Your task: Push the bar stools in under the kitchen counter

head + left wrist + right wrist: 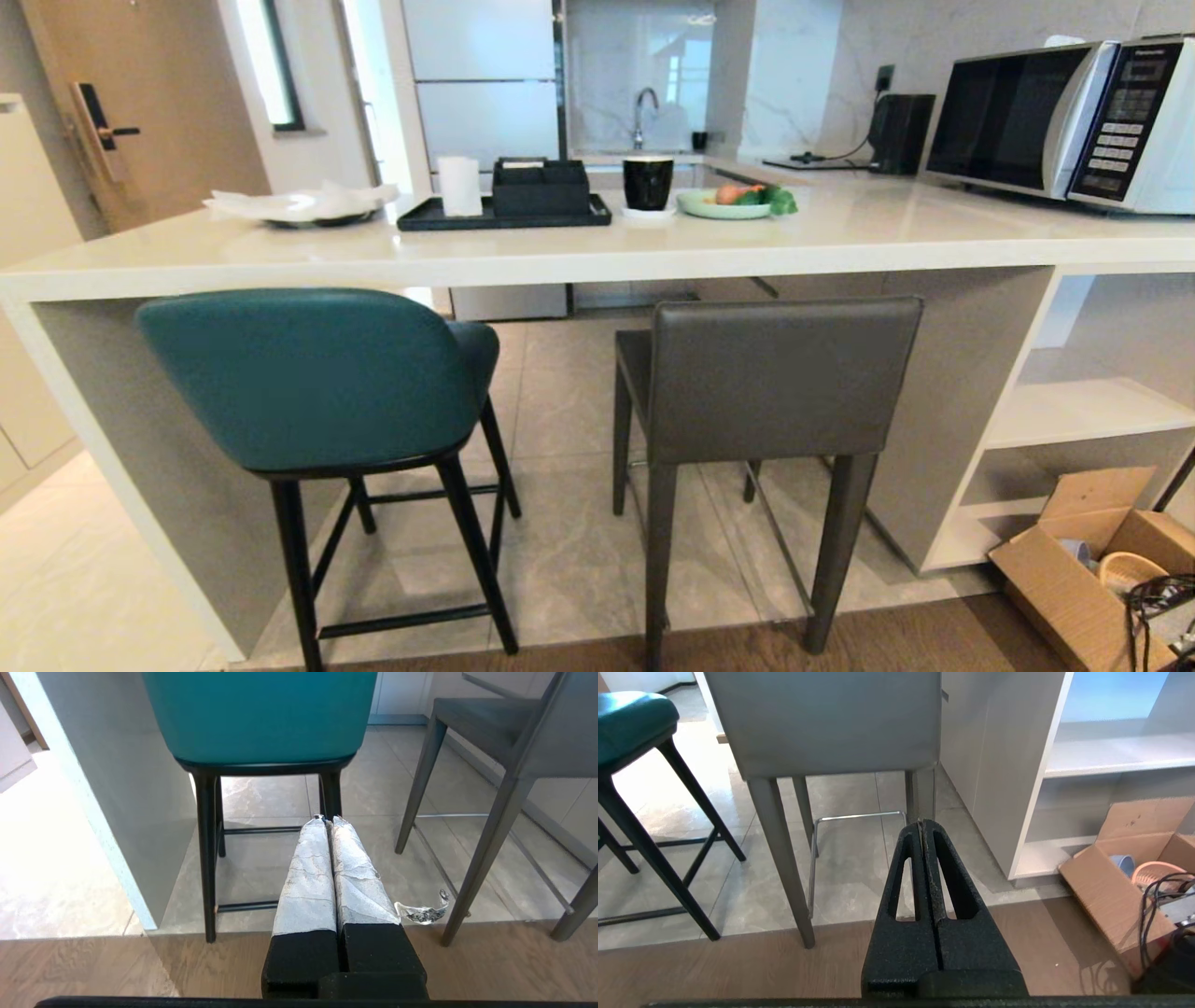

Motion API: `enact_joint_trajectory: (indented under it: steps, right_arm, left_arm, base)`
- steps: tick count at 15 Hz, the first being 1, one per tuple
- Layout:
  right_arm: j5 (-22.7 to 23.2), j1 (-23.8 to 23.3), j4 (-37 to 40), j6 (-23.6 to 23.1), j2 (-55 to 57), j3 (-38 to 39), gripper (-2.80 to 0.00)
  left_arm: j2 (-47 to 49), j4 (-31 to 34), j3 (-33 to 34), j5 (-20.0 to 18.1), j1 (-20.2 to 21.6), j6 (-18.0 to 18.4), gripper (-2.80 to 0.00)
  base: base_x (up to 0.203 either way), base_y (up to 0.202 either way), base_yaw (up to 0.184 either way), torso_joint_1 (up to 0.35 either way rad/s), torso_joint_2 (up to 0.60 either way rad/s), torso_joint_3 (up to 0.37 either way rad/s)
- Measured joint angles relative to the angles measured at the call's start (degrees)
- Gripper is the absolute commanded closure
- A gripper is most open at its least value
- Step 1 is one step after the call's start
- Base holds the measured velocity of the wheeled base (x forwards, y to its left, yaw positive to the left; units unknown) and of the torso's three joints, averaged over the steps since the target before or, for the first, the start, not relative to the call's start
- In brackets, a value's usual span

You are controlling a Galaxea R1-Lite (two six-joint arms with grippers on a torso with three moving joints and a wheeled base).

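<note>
Wood-grain flooring fills the nearest strip of both wrist views, giving way to grey stone-look tile beneath the counter. Left gripper, its fingers wrapped in pale crinkled tape with one loose curl of tape at the side, is pressed fully together and holds nothing; it hangs low in front of the teal stool, apart from its thin black legs. Right gripper, bare black with slotted fingers, is likewise closed and empty, low in front of the dark grey stool and just short of its tapered rear leg. Neither arm appears in the head view. Both stools stand side by side with their backs toward the camera, rear legs near the tile edge; the backrests remain outside the front edge of the kitchen counter, while the seats reach under the slab. At the robot's right, an open cardboard box with a small basket and dark cables sits on the floor beside the open white shelves. On the countertop lie a black tray bearing a white cup and a dark box, a black mug, a green plate of vegetables and a microwave. Farther back stand a sink faucet and a brown door.
</note>
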State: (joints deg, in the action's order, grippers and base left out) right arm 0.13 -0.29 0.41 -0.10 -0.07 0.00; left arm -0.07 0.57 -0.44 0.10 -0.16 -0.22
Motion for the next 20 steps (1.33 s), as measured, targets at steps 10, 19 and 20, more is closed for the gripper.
enact_joint_trajectory:
  steps: [10, 19, 20]
  right_arm:
    - [0.02, 0.0, -0.01, 0.0, 0.0, 0.0, 0.0]
    - [0.02, 0.02, -0.04, 0.03, 0.0, 0.0, 0.0]
    - [-0.02, 0.02, -0.03, 0.03, 0.0, 0.0, 0.0]
  left_arm:
    - [0.0, -0.05, -0.05, -0.02, -0.05, -0.07, 0.0]
    - [0.0, -0.05, -0.09, -0.01, -0.05, -0.03, 0.0]
    - [0.0, -0.05, -0.09, -0.02, 0.0, -0.02, 0.0]
  base:
    - [0.0, 0.0, 0.0, -0.007, 0.02, 0.016]
    - [0.0, 0.0, 0.0, 0.0, 0.0, 0.0]
    - [0.0, 0.0, 0.0, 0.0, 0.0, 0.0]
